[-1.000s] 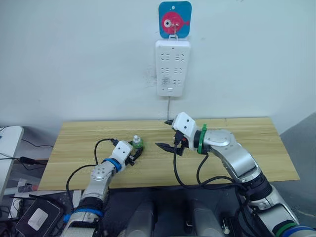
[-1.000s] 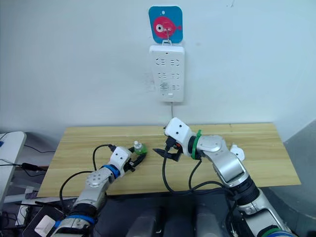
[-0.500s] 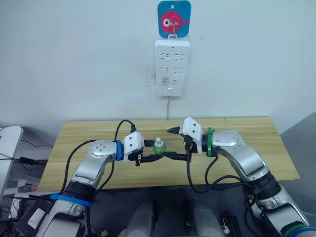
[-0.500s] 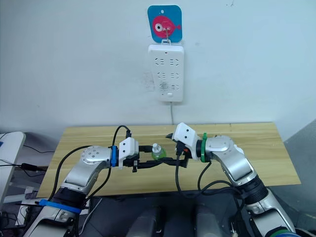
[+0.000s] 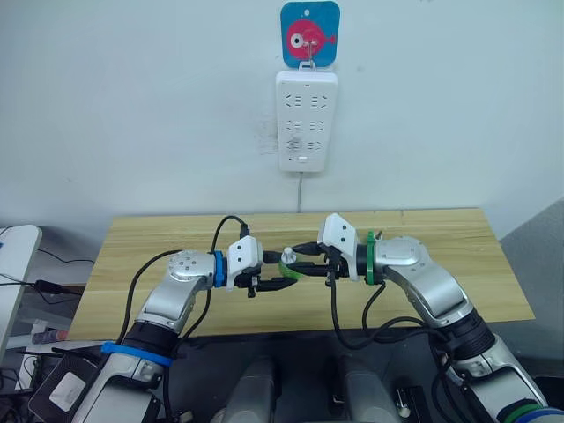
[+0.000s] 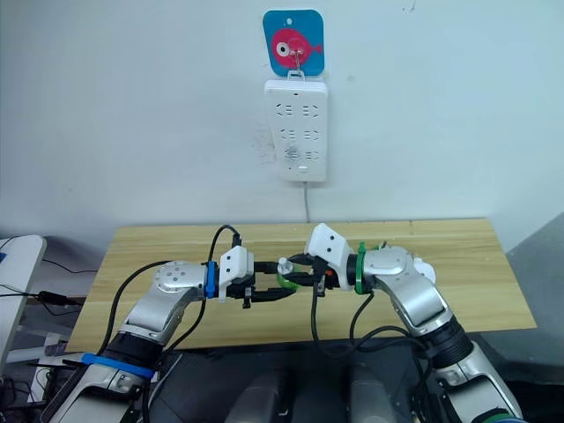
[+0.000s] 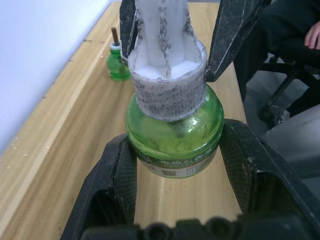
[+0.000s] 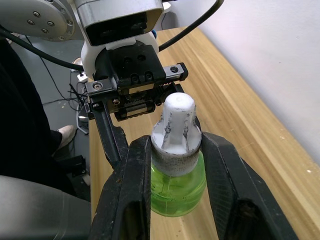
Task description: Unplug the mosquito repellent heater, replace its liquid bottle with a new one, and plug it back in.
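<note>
The green bottle (image 7: 173, 131) with its white cap (image 8: 175, 131) hangs above the table (image 5: 159, 242), clamped at its belly by my left pincer (image 7: 175, 165) and at its cap by my right pincer (image 8: 175, 165). Another bottle (image 7: 118, 64) stands on the table beyond.

Head stereo overview — wrist close-ups

two green bottles (image 7: 172, 127) (image 7: 118, 65), one power strip (image 5: 306, 121), one table (image 5: 159, 242).

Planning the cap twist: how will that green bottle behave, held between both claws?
The green bottle looks rigid, probably smooth plastic or glass, so its rounded belly may slip in the left claw. The taped white cap likely gives the right claw better friction. It seems small and light.
</note>
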